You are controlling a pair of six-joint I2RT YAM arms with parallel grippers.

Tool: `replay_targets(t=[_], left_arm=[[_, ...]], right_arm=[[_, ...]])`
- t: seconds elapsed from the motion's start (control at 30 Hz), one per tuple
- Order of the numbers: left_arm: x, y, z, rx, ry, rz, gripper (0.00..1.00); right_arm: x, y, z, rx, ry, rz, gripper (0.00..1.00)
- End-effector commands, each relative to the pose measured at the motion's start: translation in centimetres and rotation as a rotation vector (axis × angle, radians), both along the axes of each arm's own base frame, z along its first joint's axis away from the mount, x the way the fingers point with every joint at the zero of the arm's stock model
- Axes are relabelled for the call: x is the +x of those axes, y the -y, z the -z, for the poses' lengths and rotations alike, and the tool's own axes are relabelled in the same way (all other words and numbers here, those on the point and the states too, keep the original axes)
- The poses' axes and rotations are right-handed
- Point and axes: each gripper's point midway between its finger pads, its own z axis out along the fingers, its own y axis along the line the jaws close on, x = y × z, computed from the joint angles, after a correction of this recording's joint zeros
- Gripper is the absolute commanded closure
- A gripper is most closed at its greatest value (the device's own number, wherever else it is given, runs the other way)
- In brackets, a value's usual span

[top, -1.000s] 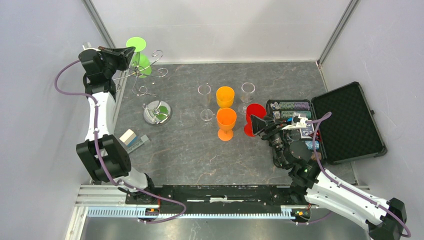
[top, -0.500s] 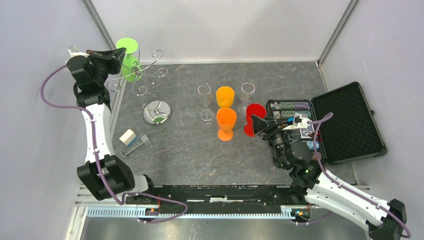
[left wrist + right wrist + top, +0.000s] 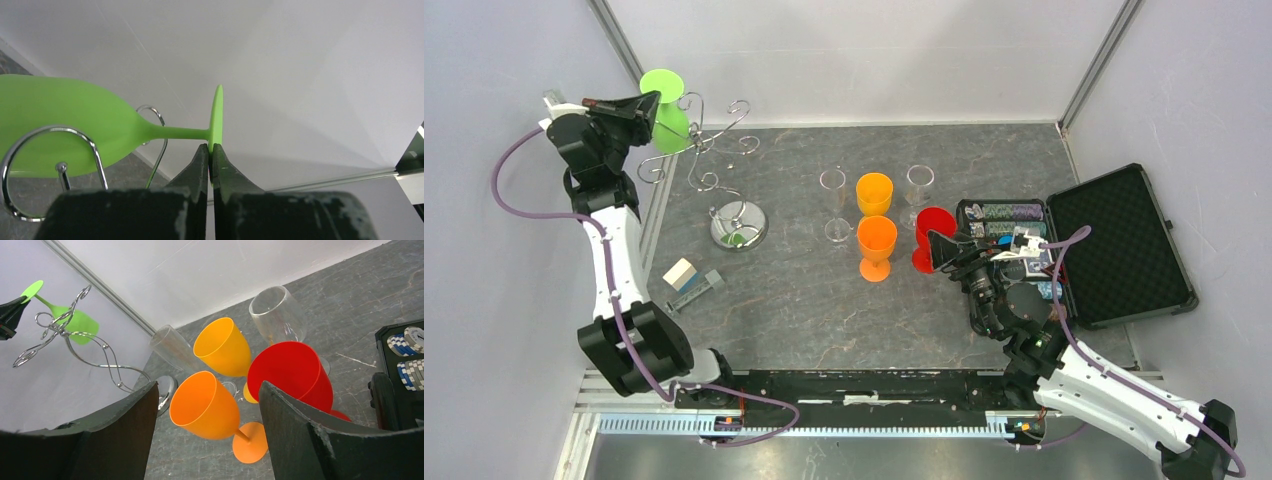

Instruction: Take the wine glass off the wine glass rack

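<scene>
Pinching the green plastic wine glass [image 3: 60,105] by its foot, left fingers [image 3: 196,167] clenched, over the worktop's [image 3: 804,300] far left corner, we are aiming to slide it level, clear of the silver wire rack [image 3: 726,226]; right fingers [image 3: 295,427] are hanging released.

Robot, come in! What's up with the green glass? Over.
Left gripper shut on green wine glass foot. Right gripper open. Wine glass rack hook close by bowl.
</scene>
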Motion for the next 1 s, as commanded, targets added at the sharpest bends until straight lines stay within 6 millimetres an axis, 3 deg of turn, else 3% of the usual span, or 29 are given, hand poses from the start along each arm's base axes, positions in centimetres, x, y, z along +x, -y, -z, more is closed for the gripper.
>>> replay_targets(t=[0.0, 0.27, 0.57, 0.8, 0.97], left_arm=[[0.1, -0.5, -3.5, 0.120, 0.173, -0.003, 0.98], [-0.7, 0.3, -6.2, 0.179, 0.319, 0.021, 0.98], [-4.0, 2.4, -10.7, 0.195, 0.461, 0.065, 0.98], [-10.4, 8.5, -17.0, 0.132, 0.738, 0.373, 0.98], [-13.6, 12.6, -19.0, 0.058, 0.793, 0.534, 0.98]], right_arm=[[0.0, 0.3, 0.0, 0.012, 0.000, 0.019, 0.22], [0.1, 0.2, 0.0, 0.010, -0.001, 0.017, 0.22], [0.2, 0.0, 0.0, 0.008, -0.005, 0.008, 0.19], [-0.4, -1.4, -1.6, -0.008, 0.063, -0.072, 0.08], [-0.9, -2.6, -3.2, -0.001, 0.136, -0.140, 0.02]])
